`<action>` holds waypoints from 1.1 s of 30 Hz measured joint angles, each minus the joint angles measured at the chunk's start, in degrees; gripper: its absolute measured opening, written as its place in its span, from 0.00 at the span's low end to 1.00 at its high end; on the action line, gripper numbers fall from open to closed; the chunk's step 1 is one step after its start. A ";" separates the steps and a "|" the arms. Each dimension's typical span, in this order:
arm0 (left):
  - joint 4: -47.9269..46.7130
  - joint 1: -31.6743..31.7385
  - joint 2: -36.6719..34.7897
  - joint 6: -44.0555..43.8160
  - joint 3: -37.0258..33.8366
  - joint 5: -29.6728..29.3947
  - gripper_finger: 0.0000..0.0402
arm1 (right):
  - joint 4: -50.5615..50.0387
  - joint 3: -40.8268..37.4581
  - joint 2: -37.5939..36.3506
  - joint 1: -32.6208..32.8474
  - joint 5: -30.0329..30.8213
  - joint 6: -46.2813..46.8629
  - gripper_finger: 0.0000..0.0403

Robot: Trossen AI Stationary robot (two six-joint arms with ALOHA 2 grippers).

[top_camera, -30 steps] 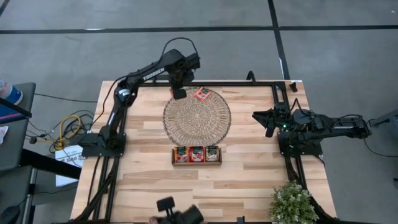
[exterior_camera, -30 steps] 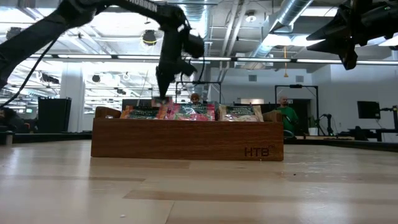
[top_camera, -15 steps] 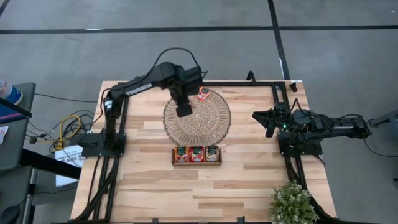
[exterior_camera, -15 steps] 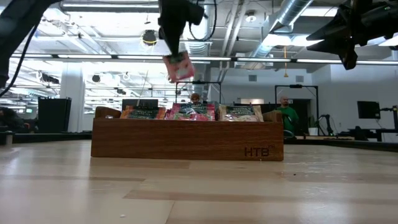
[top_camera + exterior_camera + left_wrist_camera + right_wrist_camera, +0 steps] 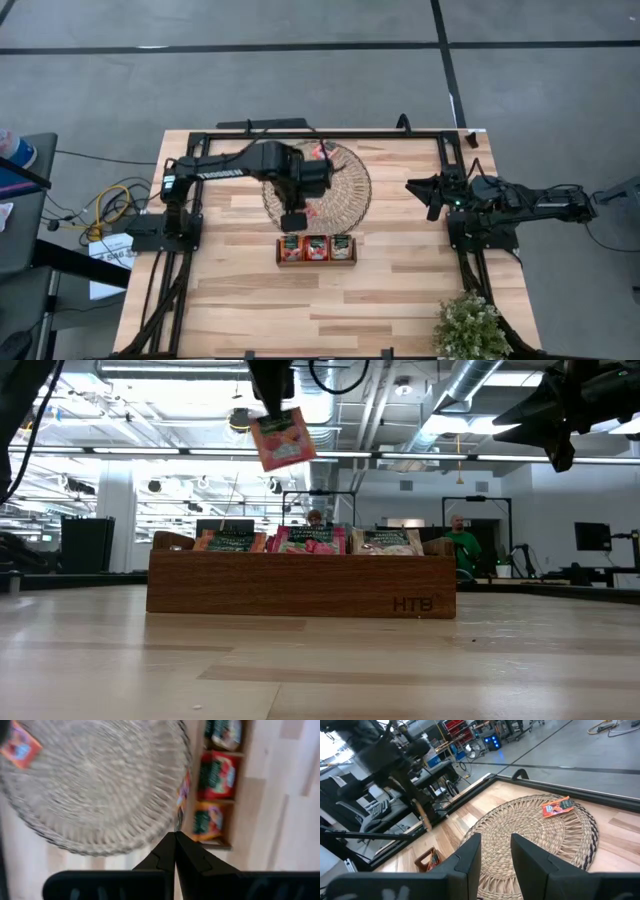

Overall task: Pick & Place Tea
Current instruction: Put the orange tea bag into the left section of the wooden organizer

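Observation:
My left gripper hangs above the near part of the round woven mat, shut on a red-orange tea sachet. The sachet shows edge-on in the left wrist view. Another red sachet lies flat on the mat's far part. The small wooden tray stands just near of the mat, with sachets upright in its three compartments. My right gripper waits raised at the table's right side, open, with nothing between its fingers. My left gripper pinches the sachet by its upper edge between its two fingers. The fingers come from above and point almost straight down. The sachet hangs below the fingertips, tilted, well clear of the mat and above the level of the tray.
A potted plant stands at the table's near right corner. Black frame rails run along the far, left and right edges. Bare wood lies near of the tray. People show in the room beyond the table.
My left gripper has taken the sachet from the mat's far left edge up and toward the table's near edge, over the mat toward the tray, rolling a little. The sachet, low behind the tray before, now hangs high and clear. The other sachet stays put.

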 joint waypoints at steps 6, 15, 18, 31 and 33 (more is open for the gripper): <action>-0.03 -3.09 -4.39 -6.96 -8.28 2.08 0.00 | 0.00 0.00 0.01 0.00 0.00 -0.02 0.24; -0.25 -8.91 -4.97 -10.72 -16.52 2.89 0.00 | 0.01 0.00 0.00 -0.02 0.02 -0.02 0.24; 0.29 -10.23 -4.68 -10.78 -17.17 2.87 0.00 | 0.02 0.00 0.01 -0.01 0.02 0.00 0.24; 4.85 -11.09 -1.14 -8.60 -17.08 2.69 0.00 | 0.04 0.00 0.00 0.00 0.00 0.01 0.24; 4.96 -11.09 -0.17 -7.72 -17.20 3.33 0.00 | 0.05 0.00 0.02 0.00 0.00 0.01 0.24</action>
